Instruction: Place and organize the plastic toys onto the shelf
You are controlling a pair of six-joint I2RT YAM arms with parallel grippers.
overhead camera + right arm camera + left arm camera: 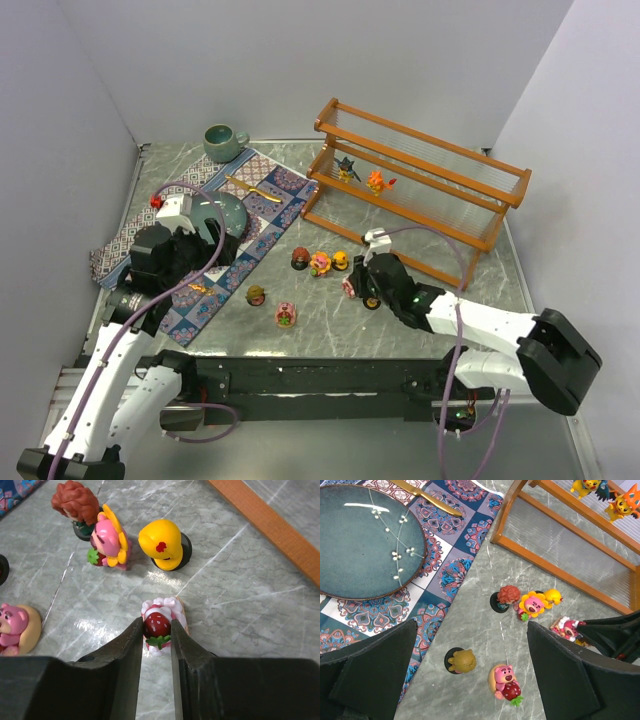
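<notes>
Red strawberry on pink-and-white plastic: the strawberry cake toy [162, 611] stands on the grey marbled table [440, 300], just in front of the shelf [425, 140] and not yet on it. The right gripper [156, 630] has it pinched, one finger pressed to each side of the berry, so the step in hand looks like the pick of this piece. The next move calls for a straight lift clear of its neighbours, then a carry to a free stretch of a ribbed tier, set down upright. Just beyond it sit the yellow toy [161, 542], the pink flower-faced toy [111, 542] and the red-haired figurine [75, 502]. The pink bear toy [505, 680] and the brown toy [462, 661] lie apart, nearer the arms. Two pieces already stand side by side on the shelf, the dark spiky toy [346, 168] and the orange toy [377, 182], so most of the job remains. The left gripper [470, 630] hangs spread wide and empty beside the patterned mat [270, 215], which carries the teal plate [365, 540]. No brand, label or writing can be read anywhere.
</notes>
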